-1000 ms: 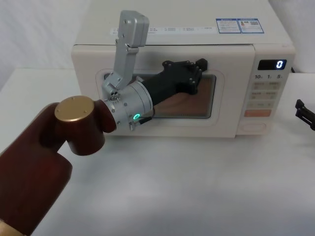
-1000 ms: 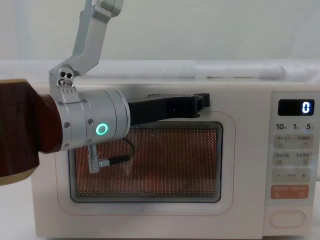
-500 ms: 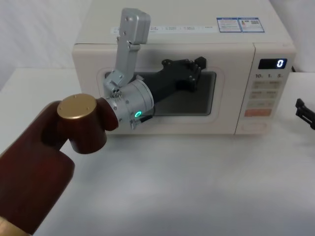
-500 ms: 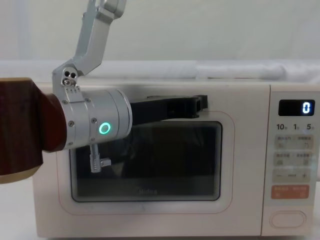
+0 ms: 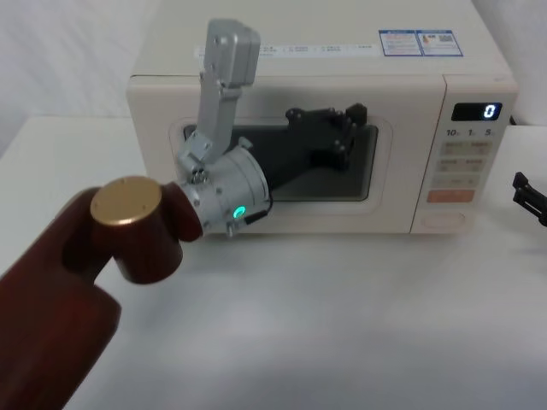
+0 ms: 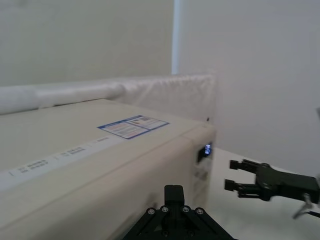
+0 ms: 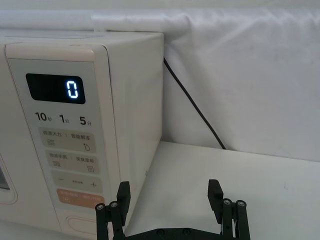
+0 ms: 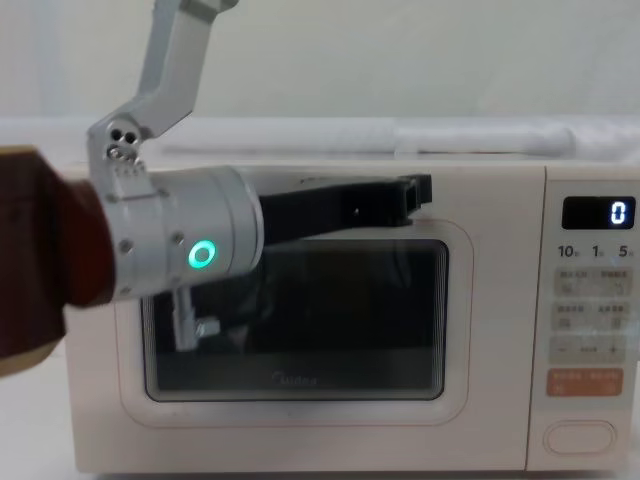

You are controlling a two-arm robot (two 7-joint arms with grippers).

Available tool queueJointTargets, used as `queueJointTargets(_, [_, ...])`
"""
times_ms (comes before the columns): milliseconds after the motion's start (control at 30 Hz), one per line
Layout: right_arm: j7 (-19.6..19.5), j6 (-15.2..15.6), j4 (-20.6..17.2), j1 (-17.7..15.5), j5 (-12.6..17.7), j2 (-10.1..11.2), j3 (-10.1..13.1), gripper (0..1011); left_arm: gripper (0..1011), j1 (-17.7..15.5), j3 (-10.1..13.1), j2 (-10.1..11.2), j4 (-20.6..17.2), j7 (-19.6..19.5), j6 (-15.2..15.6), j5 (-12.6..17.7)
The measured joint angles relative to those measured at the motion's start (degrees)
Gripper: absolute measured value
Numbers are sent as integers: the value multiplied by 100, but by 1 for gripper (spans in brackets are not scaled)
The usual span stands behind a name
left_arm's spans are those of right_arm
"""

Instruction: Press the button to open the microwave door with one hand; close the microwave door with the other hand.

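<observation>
Basically done: microwave door (image 8: pixel 295 330) sits flush shut on the microwave (image 5: pixel 320 64) at the counter's back edge. Left end effector (image 8: pixel 408 195) against the door's top, closed. Right end effector (image 7: pixel 170 197) released, idle beside the button (image 8: pixel 580 437).

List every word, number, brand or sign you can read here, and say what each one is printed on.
"0": black display at the top of the microwave control panel.
"10", "1", "5": printed in a row under the display; the small characters beside them are unreadable.
"Midea": faint logo low on the microwave door.
Keypad button captions: too small to read.
Blue-and-white sticker on the microwave's top: too small to read.
</observation>
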Motion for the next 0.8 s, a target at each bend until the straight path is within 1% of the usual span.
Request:
queueJointTargets(67, [0, 0, 0, 0, 0, 0, 0, 1002, 0, 117, -10, 68, -124, 33, -5, -1])
queueJointTargets(167, [0, 0, 0, 0, 0, 0, 0, 1002, 0, 377, -68, 190, -358, 136, -23, -9])
queueJointTargets(200, [0, 0, 0, -1, 0, 0, 0, 1002, 0, 536, -110, 258, -484, 213, -41, -6])
queueJointTargets(267, [0, 0, 0, 0, 0, 0, 0, 1002, 0, 666, -149, 306, -578, 285, -60, 4])
queueJointTargets(300, [0, 0, 0, 0, 0, 0, 0, 1002, 0, 836, -215, 363, -706, 393, -96, 30])
queueJointTargets(400, [0, 0, 0, 0, 0, 0, 0, 1002, 0, 1106, -332, 435, -891, 591, -176, 95])
queueJointTargets(433, [0, 0, 0, 0, 0, 0, 0, 1002, 0, 1296, -431, 466, -1008, 730, -230, 139])
queueJointTargets(467, [0, 0, 0, 0, 0, 0, 0, 1002, 0, 1380, -481, 475, -1063, 795, -256, 163])
queueJointTargets(500, [0, 0, 0, 0, 0, 0, 0, 1002, 0, 1539, -574, 489, -1164, 914, -305, 198])
queueJointTargets(633, [0, 0, 0, 0, 0, 0, 0, 1002, 0, 1870, -788, 523, -1385, 1137, -395, 256])
queueJointTargets(667, [0, 0, 0, 0, 0, 0, 0, 1002, 0, 2015, -887, 551, -1480, 1209, -425, 276])
queueJointTargets(733, [0, 0, 0, 0, 0, 0, 0, 1002, 0, 2155, -990, 589, -1579, 1269, -451, 288])
queueJointTargets(767, [0, 0, 0, 0, 0, 0, 0, 1002, 0, 2301, -1103, 634, -1671, 1318, -475, 301])
queueJointTargets(800, [0, 0, 0, 0, 0, 0, 0, 1002, 0, 2368, -1160, 655, -1717, 1340, -486, 305])
